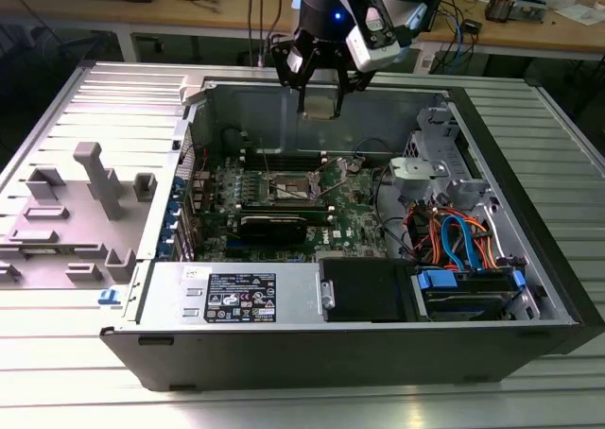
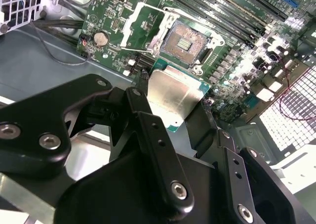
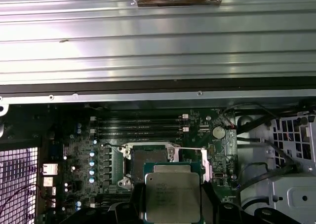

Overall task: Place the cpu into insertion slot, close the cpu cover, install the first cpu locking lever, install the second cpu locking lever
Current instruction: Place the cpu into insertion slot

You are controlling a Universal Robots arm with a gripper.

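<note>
Exterior view: the gripper (image 1: 321,98) hangs over the open computer case (image 1: 529,259), well above the socket (image 1: 295,190).
Second wrist view: jaws clenched on the chip (image 2: 170,93) by its two side edges. The socket (image 2: 185,42) lies bare, with the cover (image 2: 132,25) swung up beside it.
First wrist view: the chip (image 3: 173,194) sits square to the socket (image 3: 148,162).
Care: I judge it should be kept level, with edges lined up, and lowered without force.

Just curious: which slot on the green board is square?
The silver-rimmed socket; the rest are long, narrow, black slots. The claw holds a grey metal chip.
</note>
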